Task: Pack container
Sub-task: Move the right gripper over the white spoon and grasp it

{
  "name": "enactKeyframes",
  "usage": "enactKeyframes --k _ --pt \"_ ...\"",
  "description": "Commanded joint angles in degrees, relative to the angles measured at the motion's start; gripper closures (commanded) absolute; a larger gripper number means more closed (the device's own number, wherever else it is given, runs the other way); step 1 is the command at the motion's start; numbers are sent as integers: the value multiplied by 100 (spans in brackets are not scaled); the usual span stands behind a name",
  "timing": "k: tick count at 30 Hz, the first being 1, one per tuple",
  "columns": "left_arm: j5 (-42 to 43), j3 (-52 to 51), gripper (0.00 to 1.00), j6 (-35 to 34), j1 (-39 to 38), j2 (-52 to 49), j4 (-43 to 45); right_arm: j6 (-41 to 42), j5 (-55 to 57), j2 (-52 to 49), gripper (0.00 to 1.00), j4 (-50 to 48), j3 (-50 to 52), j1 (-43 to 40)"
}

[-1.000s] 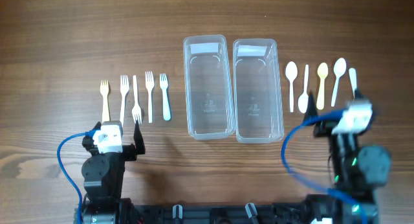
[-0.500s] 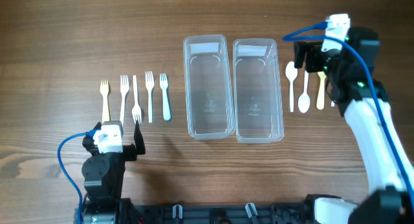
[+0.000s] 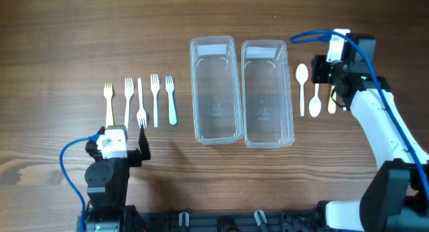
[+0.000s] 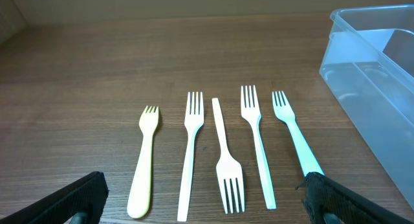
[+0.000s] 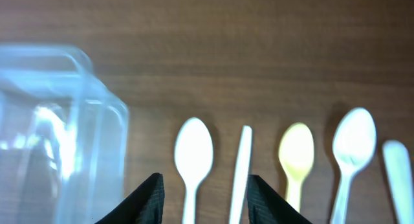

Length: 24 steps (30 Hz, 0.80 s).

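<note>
White plastic spoon (image 5: 193, 149), lying flat between the right gripper's (image 5: 203, 188) parted, unclamped fingers with the clear container (image 5: 71, 120) to that hand's left, looks light, stiff and slippery, best pinched across its thin handle; the left gripper (image 4: 210, 201) hangs wide apart, forks (image 4: 229, 179) just ahead.

The left arm (image 3: 107, 178) sits folded low by its base. The left gripper (image 4: 207, 208) faces forward with its black fingers (image 4: 81, 198) spread wide. The white right arm (image 3: 379, 121) stretches far forward. Its right gripper (image 5: 204, 198) points down, jaws partway apart, with a clear gap between the black fingertips (image 5: 150, 198).
</note>
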<state>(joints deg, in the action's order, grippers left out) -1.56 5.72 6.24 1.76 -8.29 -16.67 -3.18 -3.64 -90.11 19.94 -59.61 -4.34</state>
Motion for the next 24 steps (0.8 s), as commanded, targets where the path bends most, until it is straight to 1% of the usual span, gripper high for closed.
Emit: enactKeyframes --k 1,7,11,15,24 --pt "90 -55 0 105 -33 2 9 -330 374 -328 58 114 -92 -22" --pt "90 -55 0 103 -33 2 9 -579 367 -813 53 256 -92 63" --pt "90 -55 0 105 -33 2 9 -581 345 -1204 52 197 -92 118" --pt "90 -55 0 105 -33 2 9 -581 39 -1443 52 133 -92 118" --pt "90 -55 0 105 -33 2 9 -481 -28 -1545 53 59 -81 175"
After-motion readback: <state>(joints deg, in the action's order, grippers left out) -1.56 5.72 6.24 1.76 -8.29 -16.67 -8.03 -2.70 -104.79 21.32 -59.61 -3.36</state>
